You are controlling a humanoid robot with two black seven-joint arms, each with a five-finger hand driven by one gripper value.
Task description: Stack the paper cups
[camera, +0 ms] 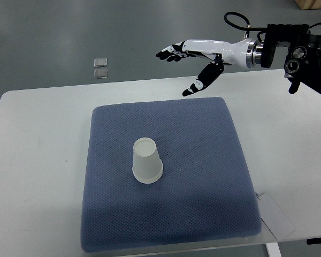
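A white paper cup (146,161) stands upside down near the middle of a blue-grey mat (203,171). It looks like one cup, or cups nested as one; I cannot tell which. My right hand (184,67) hovers above the mat's far edge, well away from the cup, with fingers spread and the thumb hanging down, holding nothing. Its arm comes in from the upper right. No left arm shows.
The mat lies on a white table (37,160). A white card (275,217) sits at the mat's front right corner. Two small clear squares (100,67) lie on the grey floor beyond the table.
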